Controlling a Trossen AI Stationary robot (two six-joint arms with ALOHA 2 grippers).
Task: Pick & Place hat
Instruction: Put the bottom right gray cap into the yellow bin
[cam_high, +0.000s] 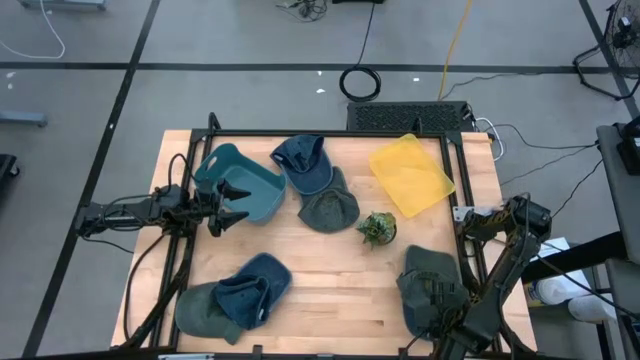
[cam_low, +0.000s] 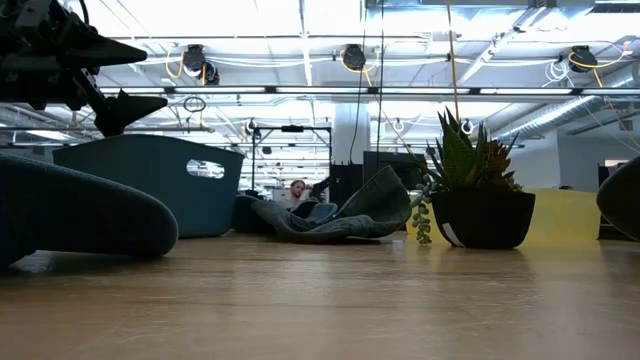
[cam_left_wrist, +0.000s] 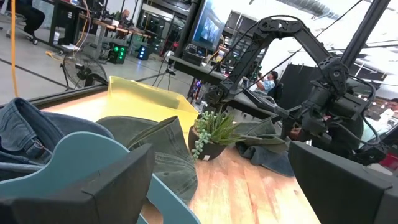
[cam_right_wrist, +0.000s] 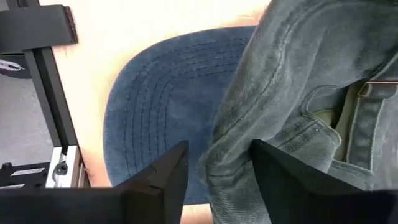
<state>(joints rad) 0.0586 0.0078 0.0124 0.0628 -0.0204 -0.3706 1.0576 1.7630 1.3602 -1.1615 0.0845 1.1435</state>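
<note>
The wooden bench (cam_high: 330, 270) carries everything, framed by a dark rail. Largest on it is the teal bin (cam_high: 243, 185) at the back left, and across from it at the back right lies a yellow tray (cam_high: 410, 173). Between them sit two caps touching each other: a blue denim cap (cam_high: 303, 160) and just in front of it an olive green cap (cam_high: 328, 208). At the front left another pair lies overlapped, a blue cap (cam_high: 255, 285) partly on top of a green cap (cam_high: 200, 308). At the front right corner is a dark green cap (cam_high: 432, 285), and this is the one being worked on. Near the middle stands a small potted succulent (cam_high: 377, 228), just beside the olive cap.

The left gripper (cam_high: 228, 205) hangs above the bench at the near wall of the teal bin, its fingers (cam_left_wrist: 102, 186) spread wide apart with nothing between them. The right gripper (cam_right_wrist: 214, 171) is down at the dark green cap by the front right edge; its two fingers stand apart, straddling a fold of the cap's fabric, and I can't make out that they are pressing it

A person (cam_low: 297, 190) sits far off in the room behind
</note>
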